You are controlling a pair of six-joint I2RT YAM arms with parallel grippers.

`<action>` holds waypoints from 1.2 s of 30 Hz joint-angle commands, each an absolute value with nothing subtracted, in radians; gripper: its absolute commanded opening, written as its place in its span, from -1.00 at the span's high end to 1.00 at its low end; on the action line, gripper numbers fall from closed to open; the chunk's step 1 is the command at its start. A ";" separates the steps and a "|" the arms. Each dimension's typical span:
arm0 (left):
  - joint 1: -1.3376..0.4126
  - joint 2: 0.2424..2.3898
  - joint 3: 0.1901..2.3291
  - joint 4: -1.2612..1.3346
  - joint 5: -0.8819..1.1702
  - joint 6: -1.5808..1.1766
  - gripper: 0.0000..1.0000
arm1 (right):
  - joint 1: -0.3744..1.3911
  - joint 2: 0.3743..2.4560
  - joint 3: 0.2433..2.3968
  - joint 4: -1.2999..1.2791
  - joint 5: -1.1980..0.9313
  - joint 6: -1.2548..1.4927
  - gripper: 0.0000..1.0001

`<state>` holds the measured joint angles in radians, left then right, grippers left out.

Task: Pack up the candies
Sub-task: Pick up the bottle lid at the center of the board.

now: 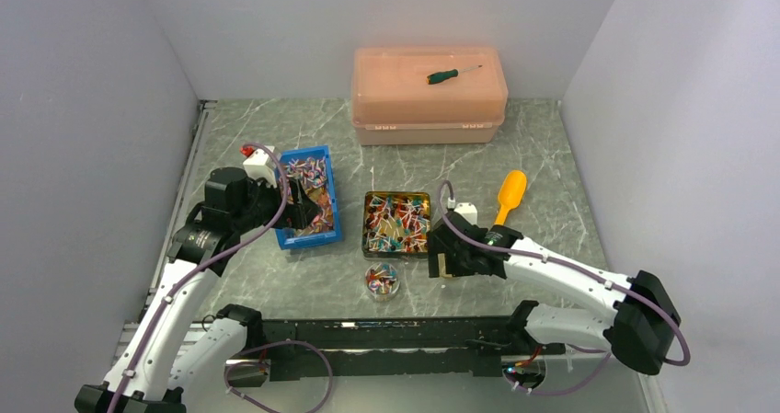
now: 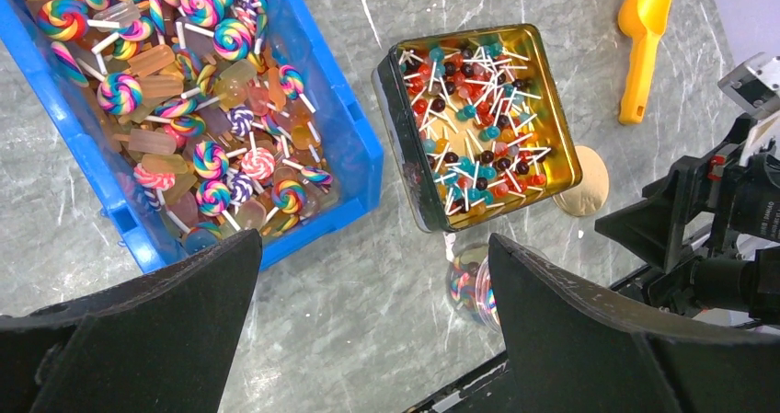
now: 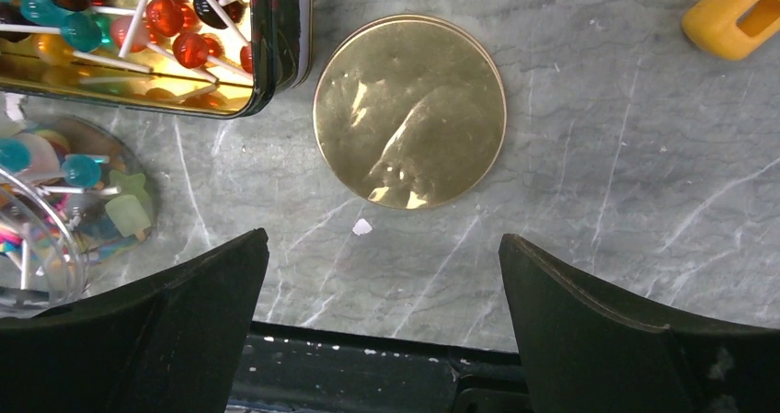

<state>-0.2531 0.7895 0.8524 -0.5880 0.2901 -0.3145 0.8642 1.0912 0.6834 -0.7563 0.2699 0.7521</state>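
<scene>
The candies are small colourful lollipops in heaps. One heap (image 1: 308,178) fills a blue bin (image 1: 333,211); it shows as swirl lollipops in the left wrist view (image 2: 202,119). Another heap (image 1: 395,220) of round red, teal and dark ones fills a gold tin (image 2: 391,146). A small clear jar (image 1: 382,281) in front of the tin holds a few candies (image 3: 83,169). My left gripper (image 1: 302,212) hovers over the bin's left and middle part, open and empty (image 2: 372,247). My right gripper (image 1: 444,264) is open and empty (image 3: 383,247), just right of the tin.
A round gold lid (image 3: 409,109) lies flat on the table beneath my right gripper. An orange scoop (image 1: 509,195) lies right of the tin. A pink lidded box (image 1: 429,96) with a green-handled screwdriver (image 1: 451,74) on top stands at the back.
</scene>
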 commanded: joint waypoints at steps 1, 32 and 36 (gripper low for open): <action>-0.256 0.784 0.857 -0.558 0.294 -0.294 -0.99 | 0.871 1.137 0.699 -0.697 0.302 0.759 -1.00; -0.239 0.806 0.864 -0.547 0.322 -0.285 -0.99 | 0.829 1.355 0.676 -0.540 0.358 0.698 -1.00; -0.235 0.805 0.864 -0.545 0.323 -0.285 -0.99 | 0.793 1.359 0.671 -0.515 0.340 0.678 -1.00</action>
<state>-0.2440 0.8032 0.8524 -0.5873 0.2996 -0.3069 0.8268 1.3560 0.6777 -0.5743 0.3382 0.7021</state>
